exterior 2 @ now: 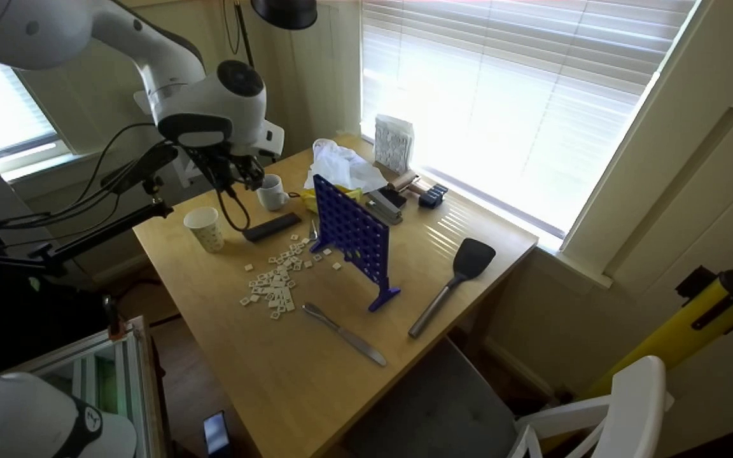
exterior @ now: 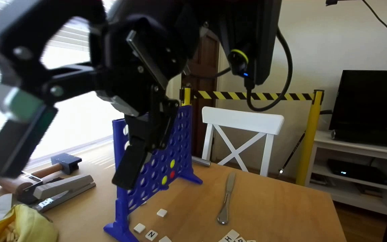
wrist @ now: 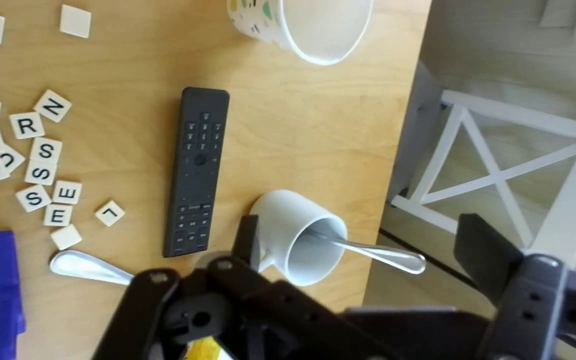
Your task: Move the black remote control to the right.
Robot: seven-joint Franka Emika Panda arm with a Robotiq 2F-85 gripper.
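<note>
In the wrist view the remote (wrist: pixel 197 172) lies left of centre on the table (wrist: pixel 288 130), ungripped. The gripper (wrist: pixel 360 239), across the bottom, stands wide, holding nothing. The mug (wrist: pixel 280 217) sits just beside the remote, at lower centre; an off-line descent could tip it, spoon (wrist: pixel 393 256) and all, or press onto the remote rather than straddle it

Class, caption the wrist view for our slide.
Gripper open, the black remote control lies between letter tiles and a white mug.
</note>
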